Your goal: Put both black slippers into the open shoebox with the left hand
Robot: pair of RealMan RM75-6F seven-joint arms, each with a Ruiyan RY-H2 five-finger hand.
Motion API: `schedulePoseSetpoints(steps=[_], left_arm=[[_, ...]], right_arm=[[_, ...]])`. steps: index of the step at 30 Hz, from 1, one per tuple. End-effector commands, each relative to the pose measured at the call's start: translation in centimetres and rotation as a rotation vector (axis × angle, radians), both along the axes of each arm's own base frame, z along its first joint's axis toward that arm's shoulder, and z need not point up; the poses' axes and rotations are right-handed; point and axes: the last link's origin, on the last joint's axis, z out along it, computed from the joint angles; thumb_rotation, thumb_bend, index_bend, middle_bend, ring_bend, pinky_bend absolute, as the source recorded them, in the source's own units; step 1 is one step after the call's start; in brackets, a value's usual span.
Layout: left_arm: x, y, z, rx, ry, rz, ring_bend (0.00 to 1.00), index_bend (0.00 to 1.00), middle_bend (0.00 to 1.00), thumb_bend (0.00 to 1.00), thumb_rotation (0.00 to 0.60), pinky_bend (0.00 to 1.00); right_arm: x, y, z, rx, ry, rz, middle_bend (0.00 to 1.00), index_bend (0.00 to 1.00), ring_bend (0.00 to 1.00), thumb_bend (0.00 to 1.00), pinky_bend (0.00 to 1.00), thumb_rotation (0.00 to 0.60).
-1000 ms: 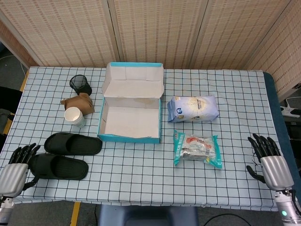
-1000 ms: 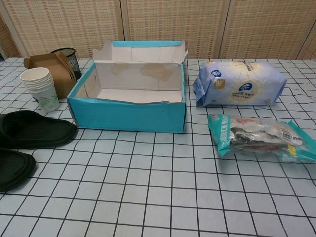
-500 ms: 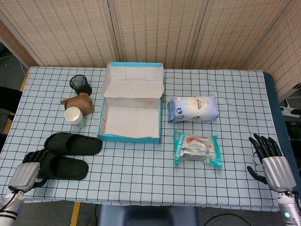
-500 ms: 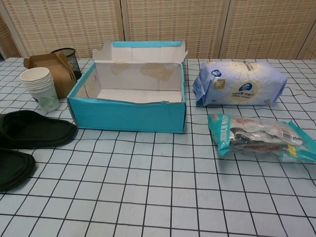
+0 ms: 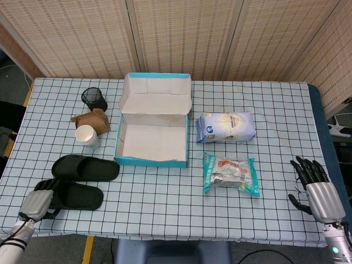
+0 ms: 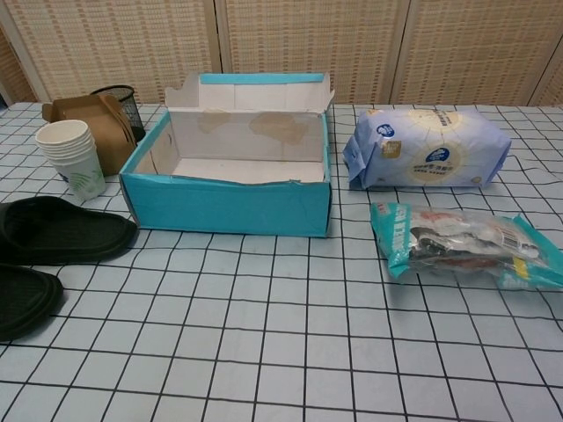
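The step in hand looks like the reach for the 1st slipper; neither of the 2 is in the box yet. The left hand point(image 5: 37, 202) sits at the near-left corner of the table point(image 5: 165, 209), right against the left end of the nearer slipper point(image 5: 74, 194). Its fingers point toward that end and seem to touch or overlap it, but I cannot tell whether they have closed on it; the slipper lies flat on the cloth, so it is not lifted. The chest view does not show this hand at all.

The farther slipper point(image 5: 86, 168) lies just beyond the nearer one, almost parallel, its right end close to the near-left corner of the open shoebox point(image 5: 152, 160). The shoebox stands left of centre, lid flap raised at the far side, its floor bare.

The right hand point(image 5: 316, 188) rests at the near-right edge of the table, fingers spread and holding nothing, well apart from the work.

The next move, as I judge it, calls for a firm hold on the nearer slipper's left end or edge, a lift clear of the farther slipper, then a carry rightward and away over the shoebox's low near wall. The paper cups point(image 5: 87, 136) and the brown bag point(image 5: 92, 120) stand to the left of the shoebox, so the carry should stay near of them.
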Motion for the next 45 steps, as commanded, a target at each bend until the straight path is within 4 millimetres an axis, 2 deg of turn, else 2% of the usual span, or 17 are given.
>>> schedulePoseSetpoints(steps=[1,16,24,27,30,34,36,40,45], left_arm=[[-0.1,0.2,-0.2,-0.006,-0.002,0.003,0.0,0.0,0.0,0.35,0.6,0.06],[-0.7,1.0,-1.5,-0.045,0.012,0.01,0.0,0.0,0.0,0.35,0.6,0.07],[-0.8,1.5,-2.4,-0.021,0.016,-0.047,0.0,0.0,0.0,0.36,0.6,0.1],[-1.0,1.5,-2.7,-0.015,0.025,-0.061,0.04,0.09,0.11,0.38,0.6,0.18],[-1.0,1.5,-2.8,0.009,0.019,-0.071,0.22,0.3,0.33,0.39,0.6,0.32],[-0.8,1.2,-2.6,0.046,0.019,-0.1,0.38,0.46,0.5,0.4,0.6,0.46],[-0.7,1.0,-2.4,0.064,0.021,-0.113,0.41,0.48,0.52,0.4,0.6,0.49],[-0.3,0.8,-1.7,0.09,0.023,-0.14,0.41,0.48,0.52,0.4,0.6,0.49],[0.8,0.6,-0.1,0.141,0.031,-0.175,0.41,0.48,0.52,0.4,0.6,0.49]], right_arm=[[0.0,0.0,-0.1,0.008,-0.001,-0.002,0.0,0.0,0.0,0.18,0.0,0.6],[-0.1,-0.2,-0.1,0.027,-0.007,-0.011,0.0,0.0,0.0,0.18,0.0,0.6],[-0.2,-0.2,-0.1,0.032,-0.005,-0.02,0.0,0.0,0.0,0.18,0.0,0.6],[-0.2,-0.2,-0.1,0.035,-0.003,-0.022,0.0,0.0,0.0,0.18,0.0,0.6],[-0.2,-0.2,-0.1,0.036,-0.003,-0.023,0.0,0.0,0.0,0.18,0.0,0.6],[-0.2,-0.1,-0.1,0.038,-0.003,-0.024,0.0,0.0,0.0,0.18,0.0,0.6],[-0.2,-0.1,-0.2,0.041,-0.003,-0.025,0.0,0.0,0.0,0.18,0.0,0.6],[-0.1,-0.1,-0.2,0.045,-0.002,-0.027,0.0,0.0,0.0,0.18,0.0,0.6],[-0.1,0.0,-0.2,0.046,-0.004,-0.027,0.0,0.0,0.0,0.18,0.0,0.6]])
